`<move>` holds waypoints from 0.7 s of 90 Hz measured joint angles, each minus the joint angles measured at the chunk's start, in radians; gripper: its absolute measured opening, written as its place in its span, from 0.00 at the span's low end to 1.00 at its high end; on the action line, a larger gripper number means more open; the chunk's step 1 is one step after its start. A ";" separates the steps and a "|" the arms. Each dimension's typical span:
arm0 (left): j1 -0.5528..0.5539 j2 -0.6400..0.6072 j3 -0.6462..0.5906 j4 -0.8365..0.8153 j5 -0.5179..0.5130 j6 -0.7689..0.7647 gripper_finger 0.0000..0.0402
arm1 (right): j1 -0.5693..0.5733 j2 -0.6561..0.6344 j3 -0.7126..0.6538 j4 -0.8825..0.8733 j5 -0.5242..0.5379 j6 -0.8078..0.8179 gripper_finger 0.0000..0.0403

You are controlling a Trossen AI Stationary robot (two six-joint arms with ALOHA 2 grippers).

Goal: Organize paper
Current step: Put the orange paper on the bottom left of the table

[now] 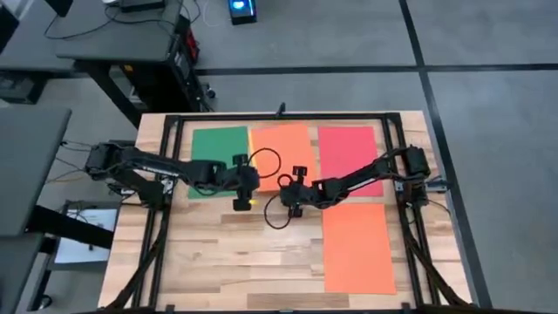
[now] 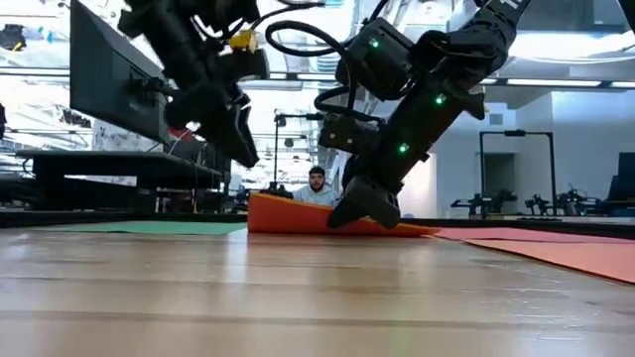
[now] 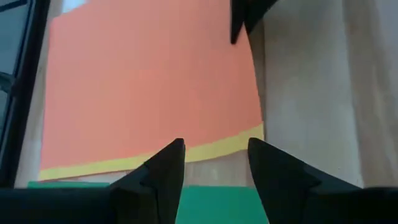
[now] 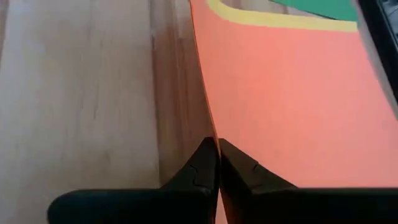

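Fingers of my right gripper (image 4: 217, 163) pinch the orange sheet's (image 4: 292, 106) edge; left gripper (image 3: 214, 165) hovers open, empty. Risk: the thin paper creasing or slipping free if I drag it.

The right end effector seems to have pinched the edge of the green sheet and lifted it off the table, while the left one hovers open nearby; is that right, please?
Not quite: the sheet is orange, not green. The right wrist view shows the right end effector shut on the edge of the orange sheet, and the low view shows that edge raised. The green sheet lies flat. The left end effector does hover open nearby.
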 joint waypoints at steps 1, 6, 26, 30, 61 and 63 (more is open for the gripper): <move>0.001 0.000 -0.007 0.011 0.000 0.001 0.40 | 0.000 0.000 0.000 0.001 0.003 -0.002 0.00; 0.009 0.000 -0.044 0.064 0.003 0.013 0.40 | 0.000 0.000 0.000 0.008 0.020 -0.011 0.00; 0.029 0.000 -0.146 0.255 -0.012 0.064 0.40 | 0.000 -0.001 0.000 0.055 0.046 -0.067 0.00; 0.035 0.000 -0.152 0.255 -0.029 0.065 0.40 | 0.000 -0.001 0.000 0.057 0.047 -0.075 0.00; 0.066 -0.002 -0.154 0.264 -0.035 0.109 0.40 | 0.000 -0.001 0.000 0.054 0.047 -0.076 0.00; 0.069 -0.002 -0.154 0.265 -0.035 0.111 0.40 | 0.000 -0.001 0.000 0.053 0.047 -0.076 0.00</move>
